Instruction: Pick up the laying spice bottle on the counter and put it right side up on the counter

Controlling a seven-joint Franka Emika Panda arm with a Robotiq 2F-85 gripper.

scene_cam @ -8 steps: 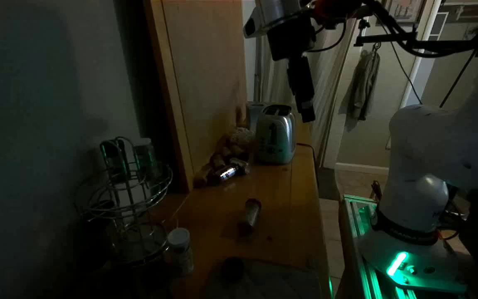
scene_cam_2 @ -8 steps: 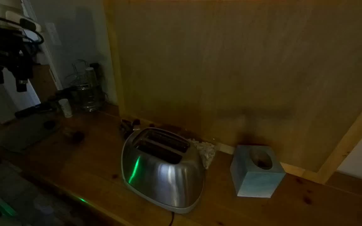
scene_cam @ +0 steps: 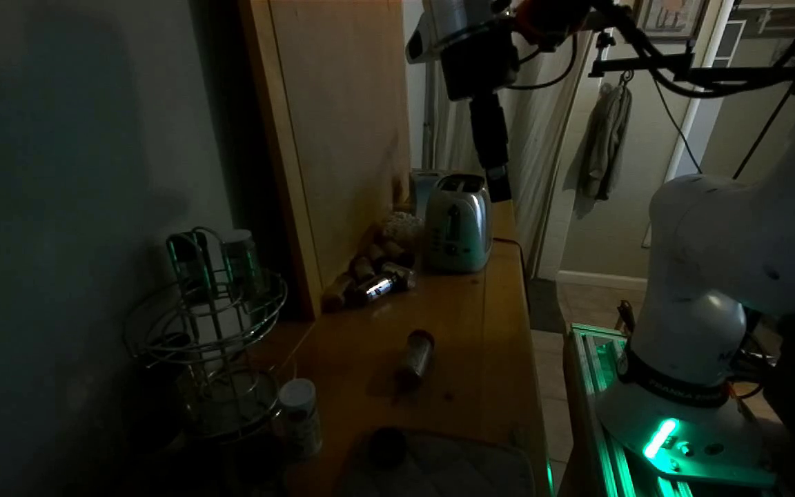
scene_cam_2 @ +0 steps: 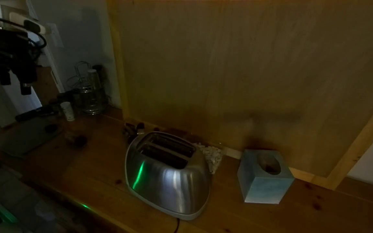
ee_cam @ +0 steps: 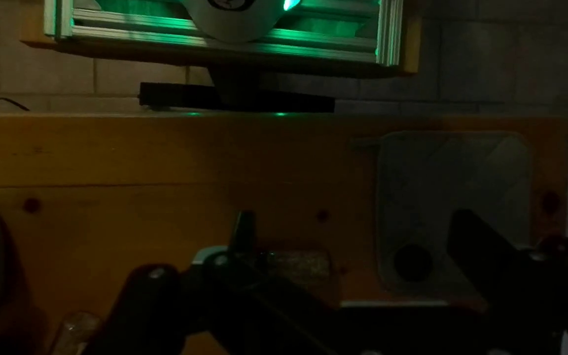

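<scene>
The spice bottle (scene_cam: 417, 355) lies on its side on the wooden counter (scene_cam: 466, 310), clear-bodied with a dark cap. It also shows in an exterior view (scene_cam_2: 75, 139) and in the wrist view (ee_cam: 299, 265), where the left finger hides its cap end. My gripper (scene_cam: 499, 186) is high above the counter, apart from the bottle. In an exterior view its two fingers (scene_cam_2: 15, 85) stand apart with nothing between them. In the wrist view the fingertips (ee_cam: 355, 219) are wide open, with the bottle far below near the left finger.
A toaster (scene_cam: 458, 228) and a pile of bottles (scene_cam: 373, 286) stand behind the lying bottle. A wire spice rack (scene_cam: 218, 331) and white-capped bottle (scene_cam: 299, 414) stand by the wall. A grey mat (ee_cam: 454, 187) bears a dark round object (ee_cam: 413, 262). A tissue box (scene_cam_2: 265, 181) stands beyond the toaster.
My gripper has shifted slightly, left in one exterior picture and right in the other, and has turned a little. It stays open at height. The lying bottle has not moved.
</scene>
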